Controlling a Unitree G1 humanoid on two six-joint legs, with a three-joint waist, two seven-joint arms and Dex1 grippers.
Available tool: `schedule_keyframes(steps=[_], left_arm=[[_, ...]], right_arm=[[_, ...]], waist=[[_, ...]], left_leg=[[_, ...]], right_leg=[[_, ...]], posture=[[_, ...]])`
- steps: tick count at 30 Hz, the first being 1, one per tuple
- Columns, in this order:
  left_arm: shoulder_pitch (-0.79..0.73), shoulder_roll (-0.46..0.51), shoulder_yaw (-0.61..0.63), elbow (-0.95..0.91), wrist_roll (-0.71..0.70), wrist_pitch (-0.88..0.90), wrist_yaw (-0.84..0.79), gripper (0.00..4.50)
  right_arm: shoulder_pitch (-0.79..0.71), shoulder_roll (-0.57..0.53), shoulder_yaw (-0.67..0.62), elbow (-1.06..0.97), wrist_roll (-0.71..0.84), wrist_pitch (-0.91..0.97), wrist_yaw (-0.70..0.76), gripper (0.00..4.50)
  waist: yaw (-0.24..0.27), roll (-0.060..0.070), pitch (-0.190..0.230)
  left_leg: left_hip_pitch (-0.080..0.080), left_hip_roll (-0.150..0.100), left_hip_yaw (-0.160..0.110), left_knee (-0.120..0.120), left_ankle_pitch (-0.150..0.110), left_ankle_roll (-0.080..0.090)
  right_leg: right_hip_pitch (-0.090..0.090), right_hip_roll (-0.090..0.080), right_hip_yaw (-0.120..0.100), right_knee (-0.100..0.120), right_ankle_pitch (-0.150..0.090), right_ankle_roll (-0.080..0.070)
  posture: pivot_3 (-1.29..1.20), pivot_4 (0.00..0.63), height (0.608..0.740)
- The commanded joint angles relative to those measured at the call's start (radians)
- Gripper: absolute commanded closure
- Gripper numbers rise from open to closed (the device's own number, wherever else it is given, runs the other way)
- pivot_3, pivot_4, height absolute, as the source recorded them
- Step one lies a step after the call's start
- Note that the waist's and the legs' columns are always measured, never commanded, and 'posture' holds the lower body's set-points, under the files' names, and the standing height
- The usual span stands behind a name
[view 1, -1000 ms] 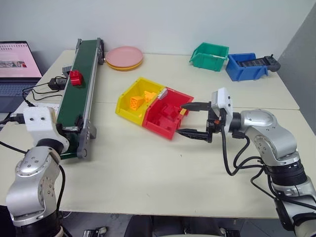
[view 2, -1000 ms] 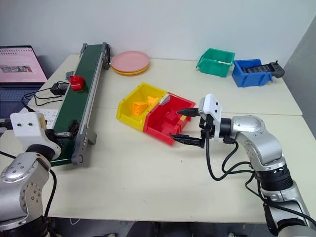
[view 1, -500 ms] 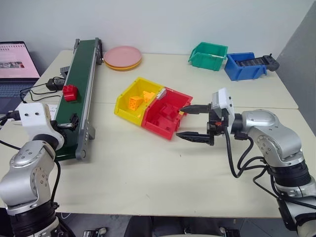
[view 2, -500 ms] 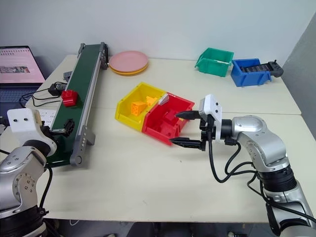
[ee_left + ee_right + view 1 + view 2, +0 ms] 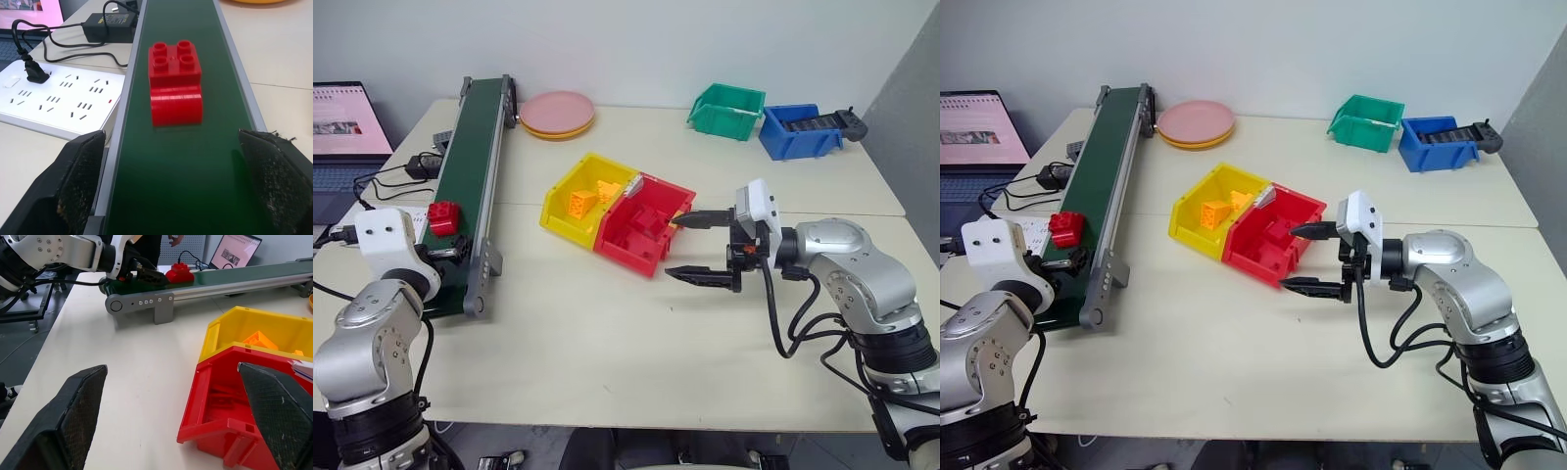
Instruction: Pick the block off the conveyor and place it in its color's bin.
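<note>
Two end effectors stand wide open and hold nothing. The left end effector [image 5: 173, 196] sits at the near end of the conveyor [image 5: 470, 176], its fingers at both sides of the belt, and the block [image 5: 174, 82] lies on the belt just beyond them. The right end effector [image 5: 697, 247] hovers beside the bin [image 5: 646, 225], well right of the conveyor.

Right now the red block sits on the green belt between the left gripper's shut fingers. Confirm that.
Not quite: the left gripper is open, one finger on each side of the belt. The red block does sit on the green belt ahead of them, untouched, as the left wrist view shows.
</note>
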Motion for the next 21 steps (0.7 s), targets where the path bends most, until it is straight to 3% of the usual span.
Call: schedule_keyframes(steps=[1,6,14,21], left_arm=[[-0.014,-0.004,0.023,-0.02,-0.011,0.014,0.011,0.44],[-0.01,-0.009,0.018,-0.039,-0.019,0.032,0.011,1.38],[0.061,-0.096,-0.007,-0.285,-0.026,0.137,0.087,2.92],[0.001,-0.047,-0.076,-0.344,-0.004,0.125,0.077,2.97]], right_arm=[[0.0,-0.012,-0.019,-0.043,0.004,-0.02,0.009,0.0],[0.001,-0.014,-0.021,-0.048,0.005,-0.018,0.01,0.0],[-0.021,-0.016,-0.029,-0.047,0.02,-0.011,0.017,0.0],[-0.037,-0.017,-0.028,-0.04,0.012,-0.017,0.019,0.0]], waist=[[0.0,0.0,0.0],[0.0,0.0,0.0],[0.0,0.0,0.0],[0.001,0.0,0.0]], left_leg=[[0.0,0.0,0.0,0.0,0.0,0.0],[0.0,0.0,0.0,0.0,0.0,0.0],[-0.001,0.0,0.0,0.0,0.0,0.0],[-0.001,-0.001,0.0,0.0,0.0,0.0]], right_leg=[[0.0,0.0,0.0,0.0,0.0,0.0],[0.0,0.0,0.0,0.0,0.0,0.0],[0.0,-0.001,0.0,-0.001,0.0,0.001],[0.0,-0.001,0.0,-0.001,0.001,0.001]], posture=[[0.0,0.15,0.74],[0.0,0.15,0.74],[0.0,0.15,0.74],[0.0,0.15,0.74]])
